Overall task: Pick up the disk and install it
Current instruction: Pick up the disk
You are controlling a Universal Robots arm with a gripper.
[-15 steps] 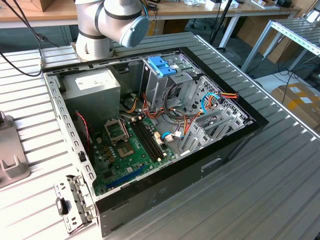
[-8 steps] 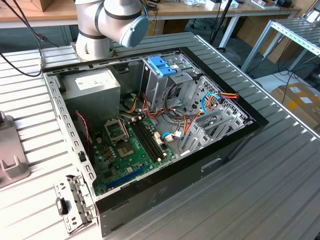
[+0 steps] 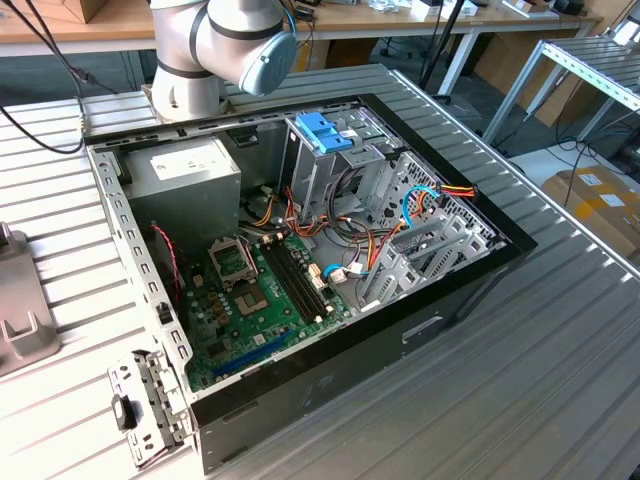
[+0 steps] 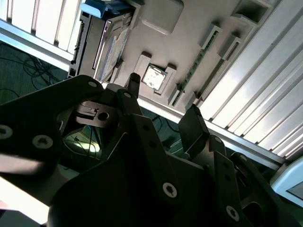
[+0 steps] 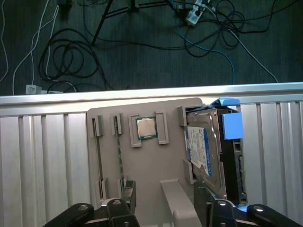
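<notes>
Though poised with black gripper (image 5: 164, 201), fingers (image 5: 129, 195) part open and empty, hangs near the dark grey metal disk (image 5: 203, 146), white-and-blue labelled, tilted on edge in a slot of the grey plastic tray (image 5: 156, 165). Risks tipping it by clipping its blue rail (image 5: 232, 125) if closed off-centre.

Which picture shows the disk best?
The first wrist view: the disk turns its white and blue label to the camera. The second wrist view shows the disk slanted, label hard to see.
</notes>
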